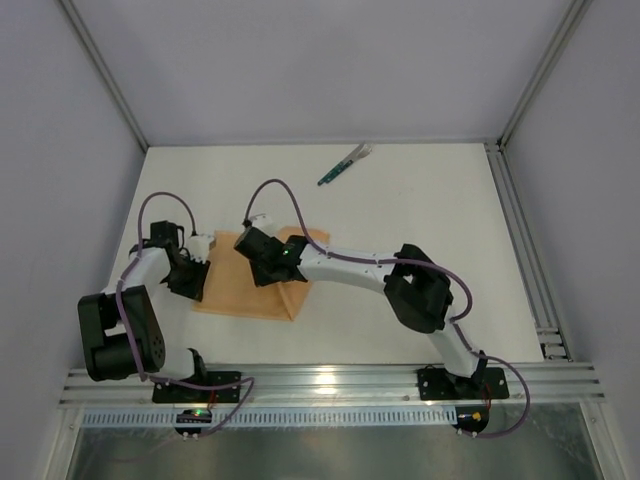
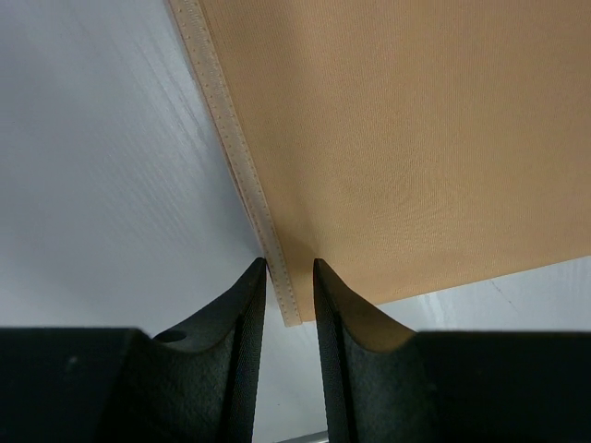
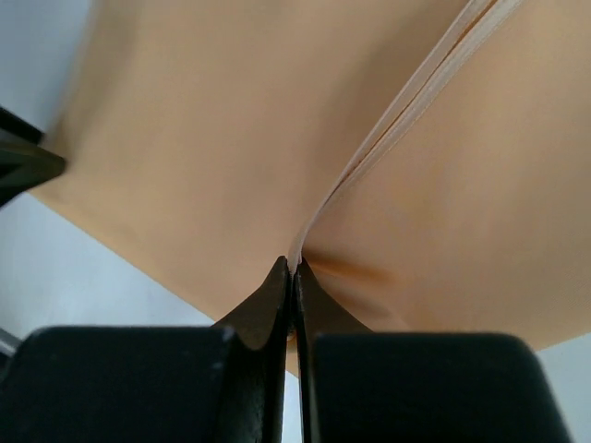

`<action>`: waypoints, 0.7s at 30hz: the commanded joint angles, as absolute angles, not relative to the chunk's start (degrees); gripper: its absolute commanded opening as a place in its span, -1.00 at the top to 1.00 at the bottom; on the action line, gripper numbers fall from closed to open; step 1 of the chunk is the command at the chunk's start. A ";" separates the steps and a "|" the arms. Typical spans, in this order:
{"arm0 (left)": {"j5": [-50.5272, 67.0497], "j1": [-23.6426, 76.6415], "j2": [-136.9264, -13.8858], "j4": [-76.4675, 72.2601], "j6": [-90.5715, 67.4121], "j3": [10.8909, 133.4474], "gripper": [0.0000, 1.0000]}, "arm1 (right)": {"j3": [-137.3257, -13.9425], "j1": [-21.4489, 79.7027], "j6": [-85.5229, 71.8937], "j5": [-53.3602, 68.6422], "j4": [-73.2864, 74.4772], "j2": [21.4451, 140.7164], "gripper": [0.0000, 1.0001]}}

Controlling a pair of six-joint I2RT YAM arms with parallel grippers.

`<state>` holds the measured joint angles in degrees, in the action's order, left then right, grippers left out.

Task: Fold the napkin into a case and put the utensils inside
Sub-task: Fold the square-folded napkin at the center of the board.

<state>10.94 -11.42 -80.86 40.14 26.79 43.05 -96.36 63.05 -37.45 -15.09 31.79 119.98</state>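
Napkin [image 1: 240, 296] of plain peach-tan cloth lies on the white tabletop [image 1: 420, 210], near the arm bases and left of the middle, partly folded, with a slanting edge on its right side. The right gripper [image 3: 294, 268] reaches across over the cloth; its jaws are pressed together on a doubled edge of the napkin, which runs up into them from a small pucker in the fabric. The left gripper [image 2: 289, 269] sits at the napkin's left border. Its jaws stand a little apart, one on each side of the stitched hem near a corner, one tip over bare tabletop and the other over cloth, and the hem lies flat between them rather than squeezed. The utensils [image 1: 345, 165], slim with dark green handles and pale ends, lie together at the far side of the tabletop, well apart from the napkin and both arms.
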 commanded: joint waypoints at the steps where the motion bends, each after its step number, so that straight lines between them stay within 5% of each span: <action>1: 13.01 -11.87 -81.82 40.52 26.10 43.86 0.42 | -103.70 64.77 -34.81 -9.85 25.23 124.00 0.92; 21: 12.48 -12.83 -86.48 40.61 25.49 45.35 0.57 | -109.25 67.06 -36.04 1.85 3.26 132.36 0.93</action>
